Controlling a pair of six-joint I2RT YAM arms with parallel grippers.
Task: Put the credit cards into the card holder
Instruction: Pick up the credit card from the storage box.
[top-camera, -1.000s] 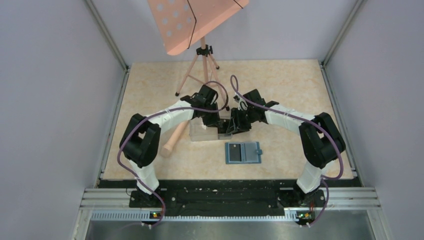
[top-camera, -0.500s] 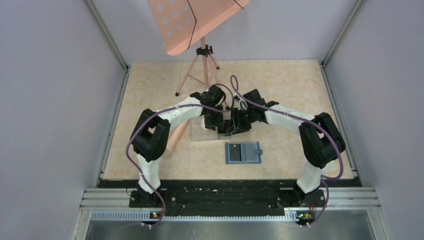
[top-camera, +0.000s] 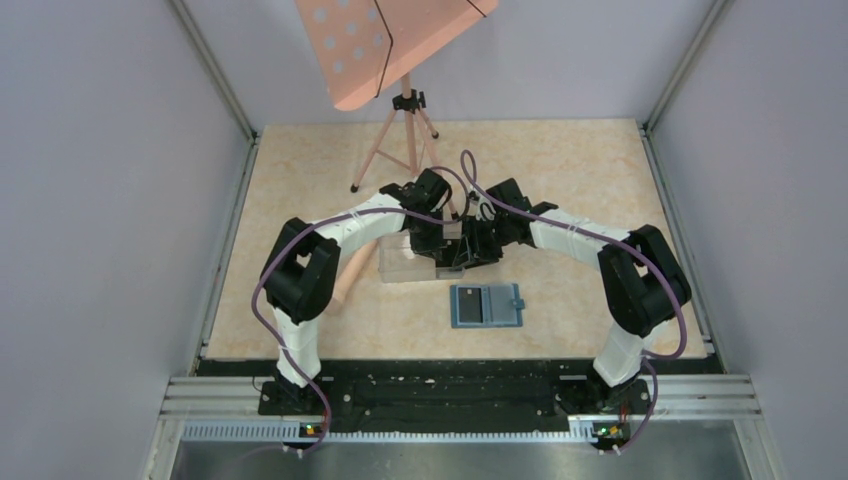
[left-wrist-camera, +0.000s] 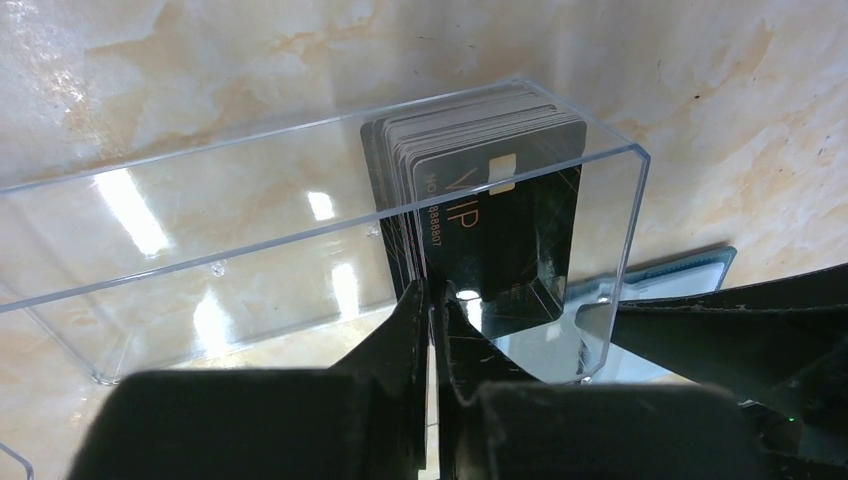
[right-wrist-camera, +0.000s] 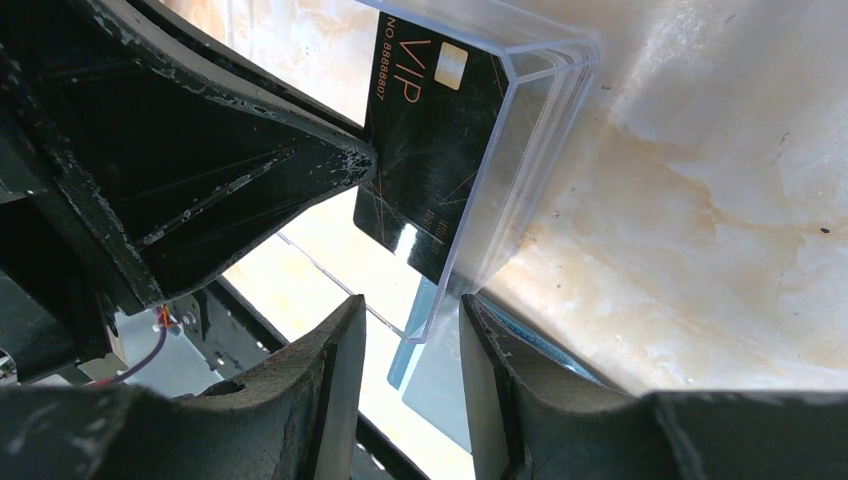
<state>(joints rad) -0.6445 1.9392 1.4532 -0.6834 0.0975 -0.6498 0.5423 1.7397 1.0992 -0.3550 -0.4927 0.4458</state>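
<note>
A beige marbled table (top-camera: 560, 170) fills the floor of a narrow booth. Plain grey-lilac walls close it in on the left (top-camera: 100, 200), on the right (top-camera: 780, 220) and at the back (top-camera: 570, 60). Grey metal posts (top-camera: 217, 75) slant up from the two far corners. On the far half of the table stands a music stand. It has a pink tripod (top-camera: 378, 148), and its pink desk (top-camera: 400, 30), punched with round holes, tilts overhead. Along the near edge run a black strip (top-camera: 440, 368), silver rails (top-camera: 690, 392) and a sheet of brushed metal (top-camera: 460, 460). The light is soft and even. In the left wrist view the glossy tabletop shows white glare (left-wrist-camera: 45, 75).
</note>
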